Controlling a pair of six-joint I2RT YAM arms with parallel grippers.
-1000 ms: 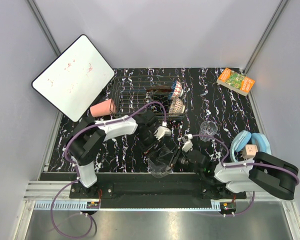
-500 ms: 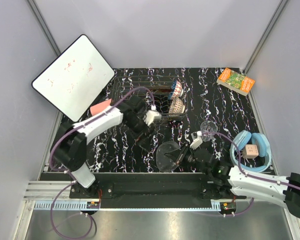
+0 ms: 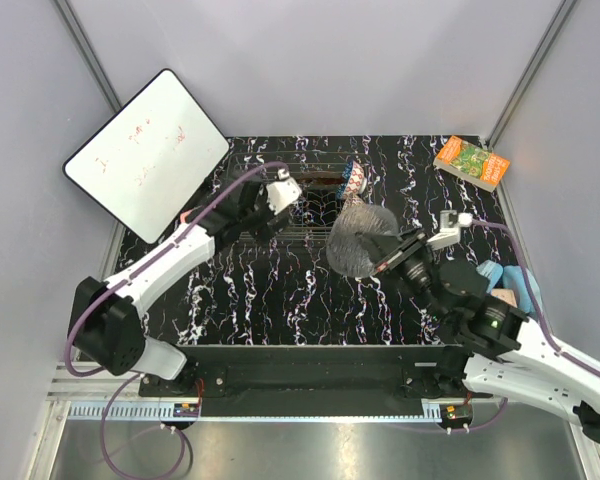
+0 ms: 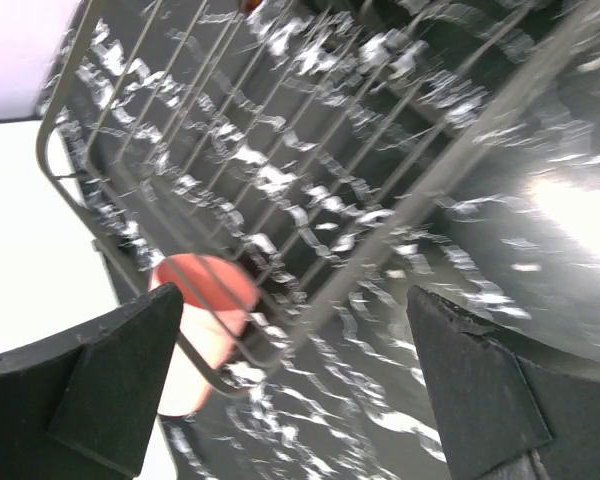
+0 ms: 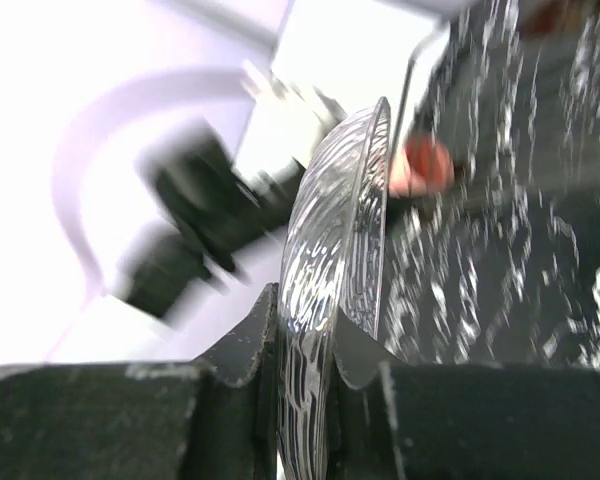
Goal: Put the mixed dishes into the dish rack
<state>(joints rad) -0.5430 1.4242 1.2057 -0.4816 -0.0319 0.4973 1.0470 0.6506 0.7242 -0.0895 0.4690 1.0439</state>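
Observation:
The dish rack [image 3: 280, 222] stands at the back middle of the table, with the blue patterned bowl [image 3: 355, 181] in it. My right gripper [image 3: 388, 252] is shut on the rim of the clear glass bowl [image 3: 358, 240] and holds it on edge in the air by the rack's right front corner; the right wrist view shows the bowl [image 5: 330, 230] pinched between the jaws [image 5: 315, 350]. My left gripper [image 3: 270, 205] is open and empty over the rack's left front part. The left wrist view shows the rack's wires [image 4: 280, 150] and the pink plastic cup [image 4: 195, 310] lying outside its corner. The beige bowl and the small glass are hidden.
A white board [image 3: 145, 150] leans at the back left. A green-orange book [image 3: 470, 161] lies at the back right. Blue headphones [image 3: 515, 283] lie at the right edge, partly behind my right arm.
My right gripper has lifted the glass bowl from near the front edge and carried it back toward the rack. My left arm has swung from the table's middle to the rack's left front.

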